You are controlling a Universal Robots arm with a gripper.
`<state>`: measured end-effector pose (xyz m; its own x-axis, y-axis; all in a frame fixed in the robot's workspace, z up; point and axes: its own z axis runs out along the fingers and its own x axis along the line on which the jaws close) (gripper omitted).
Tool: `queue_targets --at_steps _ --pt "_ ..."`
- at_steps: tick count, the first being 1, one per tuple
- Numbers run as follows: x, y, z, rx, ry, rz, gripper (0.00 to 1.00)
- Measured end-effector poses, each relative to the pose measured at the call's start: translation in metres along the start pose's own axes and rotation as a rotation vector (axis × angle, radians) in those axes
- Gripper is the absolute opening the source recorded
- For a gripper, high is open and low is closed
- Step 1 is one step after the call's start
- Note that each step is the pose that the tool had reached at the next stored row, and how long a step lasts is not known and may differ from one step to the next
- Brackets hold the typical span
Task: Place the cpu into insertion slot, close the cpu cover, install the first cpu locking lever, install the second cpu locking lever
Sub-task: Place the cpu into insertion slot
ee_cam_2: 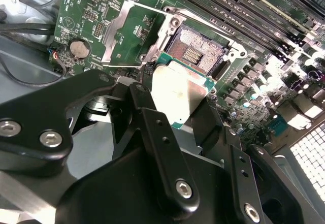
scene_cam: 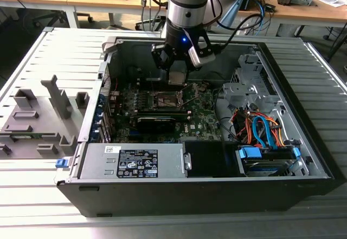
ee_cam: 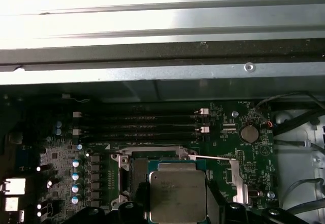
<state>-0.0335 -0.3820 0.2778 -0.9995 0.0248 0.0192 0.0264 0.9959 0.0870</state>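
The cpu (ee_cam_2: 177, 92), a silvery square chip with a green edge, is held between the black fingers (ee_cam_2: 144, 107) of my gripper (ee_cam_2: 177, 109), which is shut on it. It hangs just above and slightly off the insertion slot (ee_cam_2: 195, 49), whose dark contact field lies bare. The cpu cover (ee_cam_2: 114, 33) stands swung open beside the socket, with a thin lever rod (ee_cam_2: 147, 8) lifted. In the first wrist view the cpu (ee_cam: 177, 196) overlaps part of the slot (ee_cam: 136, 176). In the exterior view my gripper (scene_cam: 177, 76) hovers over the slot (scene_cam: 162, 99) inside the open computer case.
Long black memory slots (ee_cam: 137, 125) run beside the socket, with a coin battery (ee_cam: 249, 132) nearby. A black card (scene_cam: 157, 121), a power supply (scene_cam: 135, 163) and cabled drive bays (scene_cam: 260, 130) fill the case. Grey fixtures (scene_cam: 38, 120) stand at the exterior view's left.
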Motion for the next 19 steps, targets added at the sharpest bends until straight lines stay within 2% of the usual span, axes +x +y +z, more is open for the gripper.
queue_targets --at_steps 19 --pt "0.0129 -0.0011 0.0033 0.0006 0.0025 -0.028 0.54"
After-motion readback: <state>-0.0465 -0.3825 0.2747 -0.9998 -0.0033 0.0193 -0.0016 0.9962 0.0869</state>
